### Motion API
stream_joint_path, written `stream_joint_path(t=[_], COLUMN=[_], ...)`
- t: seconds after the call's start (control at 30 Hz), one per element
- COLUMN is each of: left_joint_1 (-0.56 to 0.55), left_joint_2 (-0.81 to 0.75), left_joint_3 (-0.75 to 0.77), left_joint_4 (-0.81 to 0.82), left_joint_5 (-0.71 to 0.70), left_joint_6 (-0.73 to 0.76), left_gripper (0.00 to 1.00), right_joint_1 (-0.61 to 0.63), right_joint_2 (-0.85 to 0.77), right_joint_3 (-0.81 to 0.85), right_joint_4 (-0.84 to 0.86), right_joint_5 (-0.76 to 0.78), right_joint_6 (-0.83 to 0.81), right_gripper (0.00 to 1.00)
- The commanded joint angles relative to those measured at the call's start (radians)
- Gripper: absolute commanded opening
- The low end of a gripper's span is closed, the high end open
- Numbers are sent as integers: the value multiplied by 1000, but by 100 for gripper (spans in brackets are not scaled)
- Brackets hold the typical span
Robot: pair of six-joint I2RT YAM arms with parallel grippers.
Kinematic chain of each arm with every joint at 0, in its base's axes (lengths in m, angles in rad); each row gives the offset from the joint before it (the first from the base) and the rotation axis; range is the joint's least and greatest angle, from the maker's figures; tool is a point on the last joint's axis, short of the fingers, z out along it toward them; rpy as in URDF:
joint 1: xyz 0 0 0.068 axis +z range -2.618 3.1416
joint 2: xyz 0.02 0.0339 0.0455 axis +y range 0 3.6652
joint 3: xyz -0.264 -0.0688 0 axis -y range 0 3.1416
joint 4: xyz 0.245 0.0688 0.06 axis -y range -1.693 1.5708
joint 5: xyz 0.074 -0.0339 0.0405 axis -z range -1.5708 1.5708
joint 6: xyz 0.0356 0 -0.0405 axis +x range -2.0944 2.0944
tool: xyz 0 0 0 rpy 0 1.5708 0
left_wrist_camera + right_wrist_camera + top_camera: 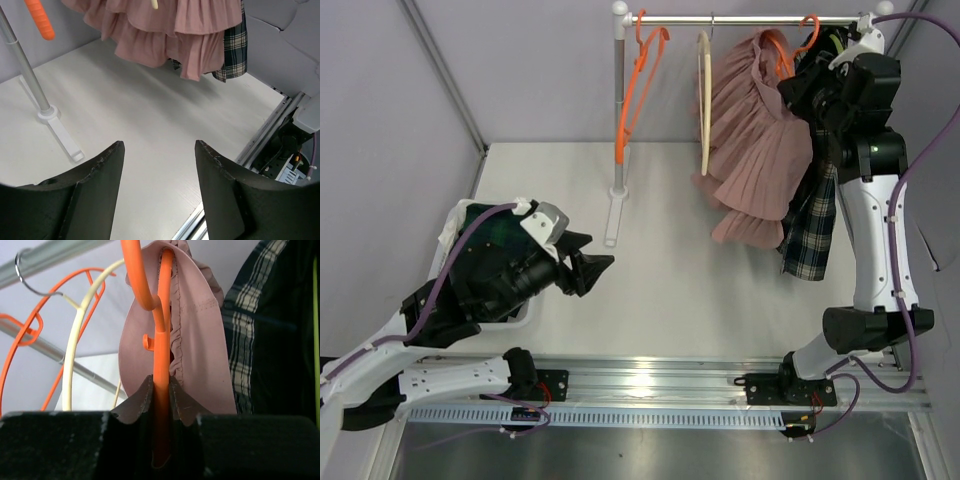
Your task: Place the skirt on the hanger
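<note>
Right gripper (161, 390): we are seeing it raised close under the rail (740, 18). Its jaws are set narrow and are clamping the stem of an orange hanger (161, 335), which is running upright between the fingers.

The pink skirt (200, 340) is riding on this hanger. Its waistband is draping over the hanger directly above the gripper, and in the top view its pleats are falling below the gripper and to its left. We cannot tell whether the held hanger's hook is resting on the rail.

Just right of the gripper, a plaid skirt (245, 330) is hanging against the pink one. To the gripper's left, a cream hanger (75, 340) is hanging from the rail by a metal hook. Farther left, a second orange hanger (25, 330) is hanging too.

Left gripper (159, 165): we are seeing it hovering high over the worktop (150, 110), well apart from the skirts. Its jaws are standing wide and are holding nothing. The foot of the rail's stand (62, 135) is lying ahead of it and to the left. Both skirts are hanging far ahead of it.
</note>
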Motion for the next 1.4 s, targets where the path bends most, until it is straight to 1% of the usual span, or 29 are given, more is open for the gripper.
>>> stream_joint_path(t=[0.0,0.17,0.27,0.37,0.5,0.63,0.67,0.77,0.8,0.87,0.9,0.97,1.0,1.07,1.1,1.13,1.2,1.33,1.37], left_joint_1=[3,1,1,1,1,1,3,1,1,1,3,1,1,1,1,3,1,1,1], left_joint_2=[-10,-10,-1,10,13,25,27,37,39,42,41,39,41,42,44,42,38,19,13], left_joint_3=[-1,11,26,40,32,20,19,14,6,11,9,3,6,11,9,11,2,-9,-11], left_joint_4=[-8,-23,-34,-47,-51,-43,-40,-32,-31,-32,-31,-24,-24,-28,-28,-26,-20,-1,0], left_joint_5=[30,30,33,33,27,26,24,23,21,24,24,23,18,12,1,-5,-16,-49,-57], left_joint_6=[-25,-26,-28,-29,-35,-45,-45,-48,-46,-42,-40,-39,-36,-31,-26,-25,-19,1,6], left_gripper=[63,63,62,62,62,61,61,61,62,62,62,63,63,63,63,63,64,66,66], right_joint_1=[-10,-15,-26,-32,-47,-52,-52,-50,-50,-52,-50,-50,-50,-52,-52,-50,-50,-50,-50], right_joint_2=[33,79,142,179,193,190,179,115,98,54,41,23,6,-14,-42,-59,-94,-193,-215], right_joint_3=[88,125,222,251,239,201,181,52,-14,-63,-83,-121,-129,-158,-169,-184,-224,-255,-269], right_joint_4=[198,247,194,165,162,152,166,207,236,266,272,280,278,277,277,278,272,215,191], right_joint_5=[30,57,60,84,75,31,27,35,40,46,49,49,47,49,50,52,63,63,55], right_joint_6=[11,-11,-11,-23,-25,-22,-20,-9,-3,3,7,10,14,23,36,41,61,99,102], right_gripper=[0,0,0,0,0,0,0,0,4,13,20,28,39,54,67,73,84,93,97])
